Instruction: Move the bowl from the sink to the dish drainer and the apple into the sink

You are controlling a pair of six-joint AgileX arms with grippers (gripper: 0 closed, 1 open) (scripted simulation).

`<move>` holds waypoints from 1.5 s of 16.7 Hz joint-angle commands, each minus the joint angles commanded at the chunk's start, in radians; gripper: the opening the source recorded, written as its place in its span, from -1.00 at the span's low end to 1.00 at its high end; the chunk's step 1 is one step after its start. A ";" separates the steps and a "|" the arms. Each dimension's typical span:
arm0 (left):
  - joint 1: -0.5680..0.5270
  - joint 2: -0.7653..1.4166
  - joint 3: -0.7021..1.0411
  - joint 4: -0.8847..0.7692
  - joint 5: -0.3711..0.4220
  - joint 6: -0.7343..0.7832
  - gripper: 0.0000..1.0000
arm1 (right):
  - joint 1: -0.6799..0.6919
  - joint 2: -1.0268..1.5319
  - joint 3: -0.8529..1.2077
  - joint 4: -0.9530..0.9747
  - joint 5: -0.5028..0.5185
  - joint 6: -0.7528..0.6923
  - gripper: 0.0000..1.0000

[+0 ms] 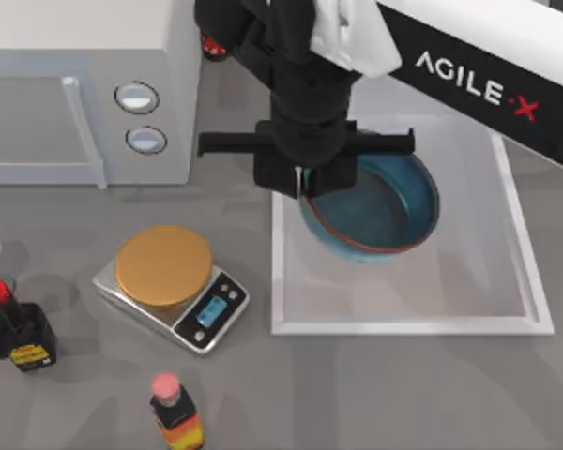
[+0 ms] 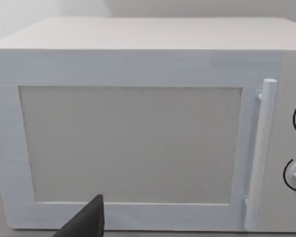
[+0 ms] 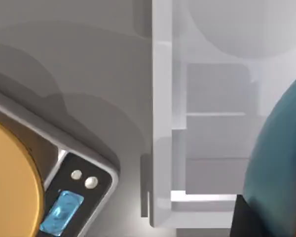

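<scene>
Top view: The right arm reaches in from the upper right, its white link marked AGILE·X, and its dark wrist hangs over the left part of the sink (image 1: 535,319). The right gripper (image 1: 300,183) sits at the left rim of the bowl (image 1: 380,206); its fingers appear clamped on that rim, with a thin light fingertip visible at the bowl's edge. The blue bowl, with its thin red rim line, is tilted and lies over the upper half of the sink. Just beside the sink's left edge stands a kitchen scale (image 1: 174,286) with a round orange platter and a blue display. A white microwave (image 1: 84,94) occupies the upper left of the table. A small red object (image 1: 212,45), partly hidden by the arm, lies just right of the microwave. A pink-capped bottle (image 1: 174,412) stands at the lower edge, and a dark bottle with a yellow label (image 1: 23,337) at the far left.

Left wrist view: The camera faces the microwave door (image 2: 130,143), handle and two dials. A dark fingertip (image 2: 86,219) of the left gripper shows at the lower edge; its finger state cannot be determined.

Right wrist view: The sink's rim (image 3: 162,98), the scale (image 3: 64,197) and the bowl's blue wall (image 3: 281,158) are visible.
</scene>
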 joint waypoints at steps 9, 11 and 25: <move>0.000 0.000 0.000 0.000 0.000 0.000 1.00 | 0.225 -0.486 -0.283 -0.243 0.026 0.218 -1.00; 0.000 0.000 0.000 0.000 0.000 0.000 1.00 | 0.228 -0.491 -0.287 -0.246 0.027 0.221 -1.00; 0.000 0.000 0.000 0.000 0.000 0.000 1.00 | -0.263 -0.622 -0.453 0.296 -0.176 -0.117 -1.00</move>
